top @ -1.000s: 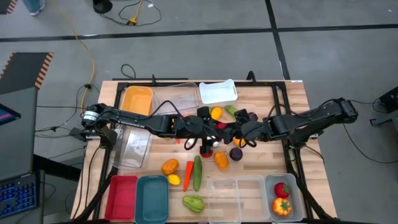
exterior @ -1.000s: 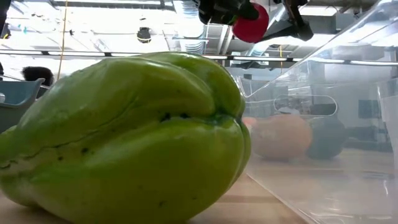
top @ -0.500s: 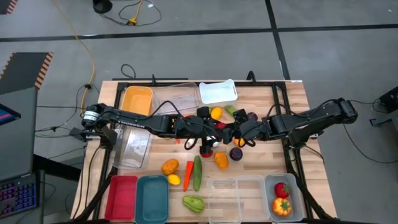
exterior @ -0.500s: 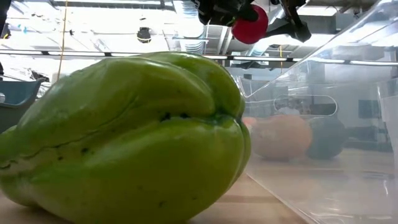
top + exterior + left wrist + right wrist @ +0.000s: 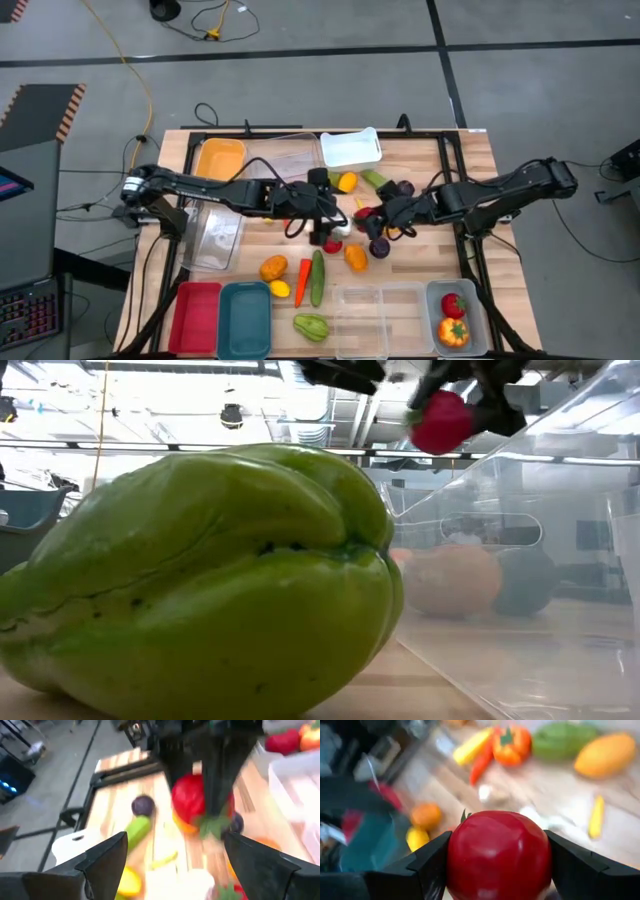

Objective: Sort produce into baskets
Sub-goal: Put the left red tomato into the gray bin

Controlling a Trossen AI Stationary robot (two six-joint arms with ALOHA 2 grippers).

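Note:
A red tomato (image 5: pixel 499 855) hangs above the middle of the table (image 5: pixel 440 160), with my right gripper (image 5: pixel 372 215) shut on it. The low view shows the tomato (image 5: pixel 440 420) high up under dark arm parts. My left gripper (image 5: pixel 175 840) is open just to the tomato's left, its fingers apart and holding nothing; through it I see the tomato (image 5: pixel 192 800) farther off. Below them loose produce lies on the wood: a cucumber (image 5: pixel 317 277), a carrot (image 5: pixel 302 281), a dark purple piece (image 5: pixel 380 247) and orange pieces (image 5: pixel 355 257). My right gripper pinches the tomato between its two fingers, one on each opposite side (image 5: pixel 457 855). The fingers slant downward from the table's right. The tomato is lifted clear of the table and of the other produce.
At the near edge stand a red basket (image 5: pixel 195 315), a teal basket (image 5: pixel 245 318), clear baskets (image 5: pixel 380 305) and a grey basket (image 5: pixel 478 325) with red and orange produce. A green chayote (image 5: pixel 200 580) lies beside them. Orange (image 5: pixel 220 160), clear and white (image 5: pixel 350 148) baskets stand at the far edge.
The tomato has gone a little toward the table's right edge and slightly down, carried by my right gripper. My left gripper has drawn back from it toward the table's left.

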